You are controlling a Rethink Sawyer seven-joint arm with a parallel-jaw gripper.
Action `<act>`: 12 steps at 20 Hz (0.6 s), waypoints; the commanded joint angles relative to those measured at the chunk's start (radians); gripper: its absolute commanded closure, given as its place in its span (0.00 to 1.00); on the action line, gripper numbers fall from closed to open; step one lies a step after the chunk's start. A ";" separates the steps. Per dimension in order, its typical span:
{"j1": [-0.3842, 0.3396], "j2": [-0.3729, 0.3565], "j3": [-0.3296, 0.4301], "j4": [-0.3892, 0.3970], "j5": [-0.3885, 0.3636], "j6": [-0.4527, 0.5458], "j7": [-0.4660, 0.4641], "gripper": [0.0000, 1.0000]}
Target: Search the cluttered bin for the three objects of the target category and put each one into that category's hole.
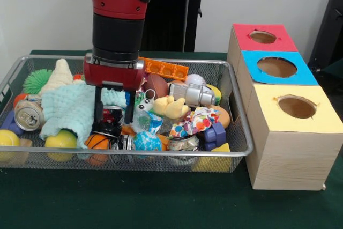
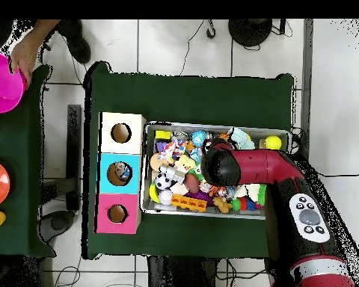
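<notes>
Bin [image 1: 244, 151] of silver wire mesh fills most of the table's middle, its long front rim set well back from the table's near edge in the front view, and it is heaped with clutter. Beside it, toward the table's right edge in that view, stand three pale wooden boxes in a row; the hole [image 1: 277, 67] framed in blue is the middle one, between the red-topped box [image 1: 278, 44] and the yellow-topped box [image 1: 321, 116]. Sawyer's arm [image 1: 118, 4] comes down over the bin's left half, and its gripper [image 1: 113, 112] is sunk among the toys with its dark fingers spread apart, closing on nothing that shows. Just beside it lies a pale green cloth [image 1: 67, 108], soft and likely to drag its neighbours. Smaller pieces look light: an orange ball [image 1: 97, 141] near the fingers would be smooth and apt to roll, best pinched across its middle; the drink can [image 1: 28, 115] is stiff but dents easily.
</notes>
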 commanded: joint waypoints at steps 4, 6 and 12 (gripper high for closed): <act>0.000 -0.026 0.012 0.130 0.043 0.086 0.056 0.00; -0.001 -0.026 0.013 0.138 0.046 0.079 0.057 0.00; -0.015 -0.012 0.022 0.158 0.049 0.064 0.051 0.00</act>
